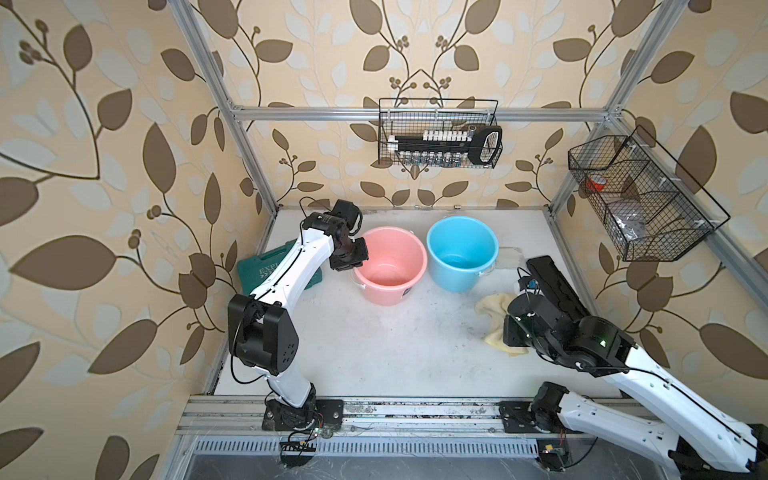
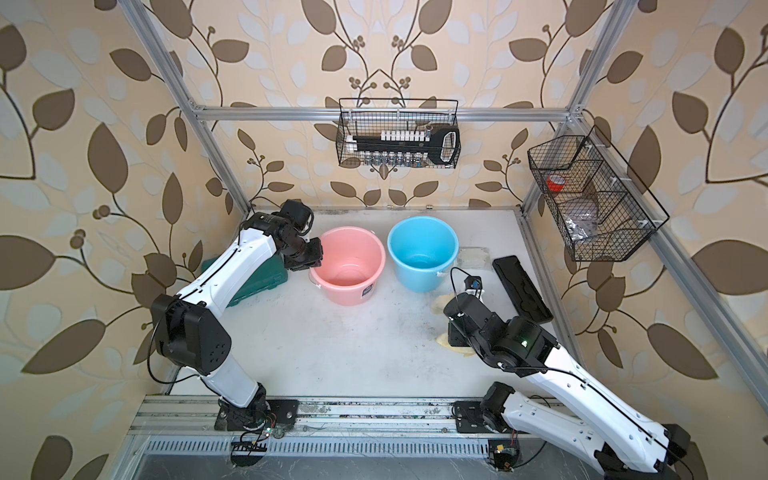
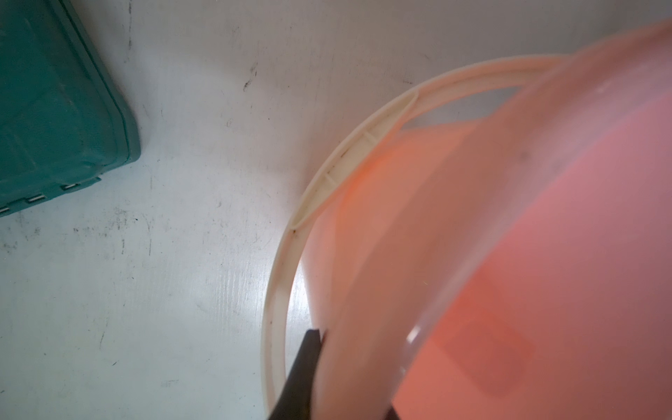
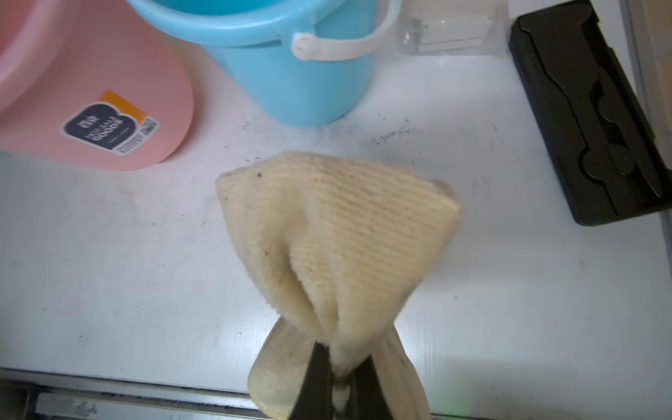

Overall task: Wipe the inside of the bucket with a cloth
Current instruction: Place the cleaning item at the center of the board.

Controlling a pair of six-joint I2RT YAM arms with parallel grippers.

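Putting down the cloth (image 4: 338,247): right tool (image 4: 340,382) clenched on a bunched fold, high over the bench (image 1: 374,340), well apart from the pink bucket (image 1: 386,293). Left tool (image 1: 352,266) pinches that bucket's rim. Next, likely: let the cloth go onto the bench and release the rim.
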